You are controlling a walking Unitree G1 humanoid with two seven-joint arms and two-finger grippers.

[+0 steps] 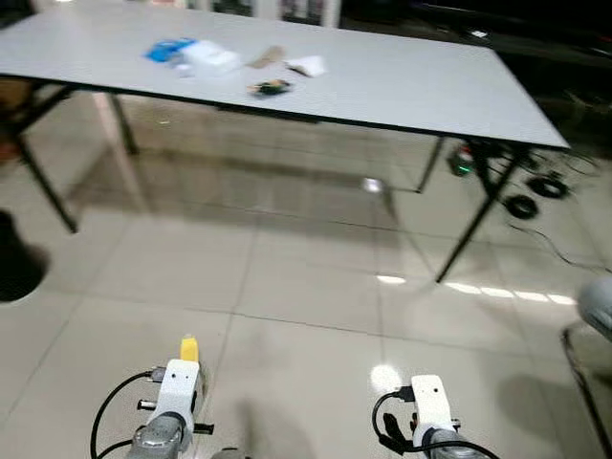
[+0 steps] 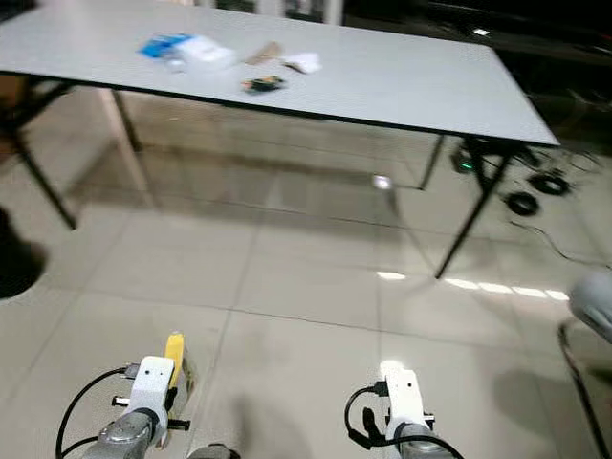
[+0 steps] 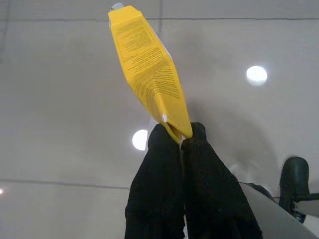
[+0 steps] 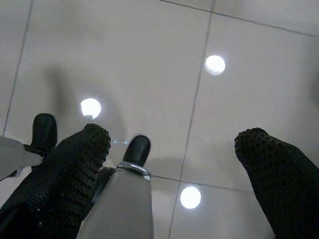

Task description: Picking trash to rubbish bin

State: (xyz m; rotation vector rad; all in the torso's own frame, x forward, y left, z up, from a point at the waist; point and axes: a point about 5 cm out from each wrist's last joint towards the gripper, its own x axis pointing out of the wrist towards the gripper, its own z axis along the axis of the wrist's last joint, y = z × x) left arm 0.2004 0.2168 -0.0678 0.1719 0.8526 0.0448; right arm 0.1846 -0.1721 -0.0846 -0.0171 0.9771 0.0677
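Yellow carton [image 3: 152, 74] sits pinched at one flattened end between the two black fingers of my left end effector [image 3: 179, 142], sticking out over the glossy tiled floor [image 1: 287, 287]. From my head, its yellow tip shows just above my left wrist, low in front of me. My right end effector [image 4: 174, 149] hangs over the same tiles with its fingers [image 4: 279, 169] spread wide and nothing between them.

Ahead stands a long white table [image 1: 411, 76] on dark folding legs. More litter lies on the left part of its top: a blue wrapper [image 1: 167, 50] touching a white packet [image 1: 210, 59], a brownish scrap [image 1: 268, 57], a crumpled white piece [image 1: 308, 66], and a small dark item [image 1: 272, 88] near the front edge. Black cables [image 1: 535, 191] lie coiled on the floor beyond the table's right legs.
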